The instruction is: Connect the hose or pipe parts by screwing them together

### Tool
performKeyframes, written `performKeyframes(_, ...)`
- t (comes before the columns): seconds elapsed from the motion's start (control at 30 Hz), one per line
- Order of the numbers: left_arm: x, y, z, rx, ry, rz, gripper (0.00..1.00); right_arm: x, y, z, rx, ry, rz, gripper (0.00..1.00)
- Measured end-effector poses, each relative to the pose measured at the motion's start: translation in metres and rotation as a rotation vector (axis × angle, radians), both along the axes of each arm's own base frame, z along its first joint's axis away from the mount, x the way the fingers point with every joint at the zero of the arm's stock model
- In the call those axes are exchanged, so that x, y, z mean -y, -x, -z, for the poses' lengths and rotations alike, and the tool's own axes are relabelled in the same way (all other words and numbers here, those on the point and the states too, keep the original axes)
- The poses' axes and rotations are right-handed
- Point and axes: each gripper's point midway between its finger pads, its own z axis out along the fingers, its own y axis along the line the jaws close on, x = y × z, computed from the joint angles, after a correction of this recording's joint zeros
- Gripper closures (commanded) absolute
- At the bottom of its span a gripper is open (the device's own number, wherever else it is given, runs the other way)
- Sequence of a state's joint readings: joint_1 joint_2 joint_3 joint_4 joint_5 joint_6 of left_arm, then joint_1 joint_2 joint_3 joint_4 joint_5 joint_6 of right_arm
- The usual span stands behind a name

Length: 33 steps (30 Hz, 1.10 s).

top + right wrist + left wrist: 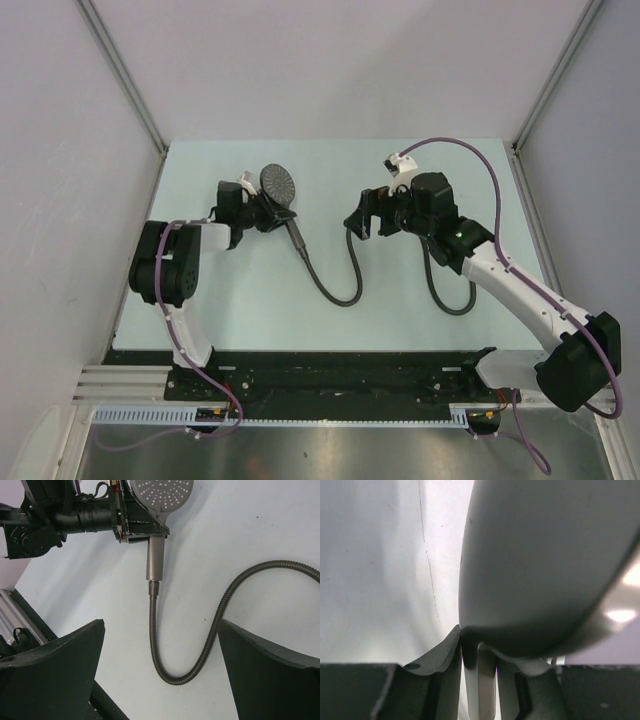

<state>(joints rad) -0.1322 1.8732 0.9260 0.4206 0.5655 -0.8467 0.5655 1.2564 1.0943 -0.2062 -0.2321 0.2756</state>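
The dark grey shower head point(277, 183) lies with its round dotted face up, and my left gripper point(267, 213) is opening around its handle just below the head. In the left wrist view the head's back point(545, 565) fills the upper right of the frame, and the handle sits between the fingers of the left gripper point(485, 652). The handle's lower end point(154, 560) meets the connector of the ribbed hose point(200, 655). That hose point(335, 293) loops across the table to under my right gripper point(368, 222). The right gripper point(161, 625) hangs open above the loop, holding nothing.
A further loop of hose point(450, 300) lies under the right arm. Purple cables point(480, 160) run along both arms. Enclosure walls and metal posts point(125, 75) border the pale table point(250, 320). A black rail point(330, 380) marks the near edge.
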Motion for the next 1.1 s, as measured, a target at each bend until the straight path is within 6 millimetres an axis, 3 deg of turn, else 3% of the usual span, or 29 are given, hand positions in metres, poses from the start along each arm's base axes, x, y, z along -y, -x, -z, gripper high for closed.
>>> performKeyframes(0.37,-0.003,-0.005,0.019,-0.076,-0.043,0.021,0.61,0.005,-0.001,0.004,0.008,0.034,0.012,0.00)
performKeyframes(0.57,-0.007,-0.007,0.021,-0.088,-0.094,0.029,0.53,0.005,-0.001,0.005,0.010,0.038,0.011,0.00)
performKeyframes(0.67,-0.012,-0.005,0.026,-0.103,-0.131,0.031,0.42,0.005,-0.002,0.005,0.012,0.042,0.013,0.00)
performKeyframes(0.7,-0.014,-0.005,0.028,-0.109,-0.147,0.030,0.33,0.006,-0.002,0.005,0.012,0.044,0.016,0.00)
performKeyframes(0.83,-0.021,-0.003,0.027,-0.112,-0.191,0.022,0.20,0.009,-0.003,0.007,0.008,0.054,0.031,0.00)
performKeyframes(0.87,-0.022,-0.003,0.024,-0.105,-0.199,0.019,0.19,0.009,-0.003,0.008,0.007,0.057,0.034,0.00)
performKeyframes(0.9,-0.024,-0.003,0.020,-0.100,-0.204,0.012,0.09,0.010,-0.003,0.009,0.005,0.061,0.039,0.00)
performKeyframes(1.0,-0.029,-0.004,0.005,-0.073,-0.217,0.006,0.00,0.013,-0.004,0.012,-0.001,0.075,0.053,0.00)
performKeyframes(1.1,-0.034,-0.003,-0.011,-0.042,-0.240,0.006,0.00,0.016,-0.006,0.015,-0.005,0.093,0.085,0.00)
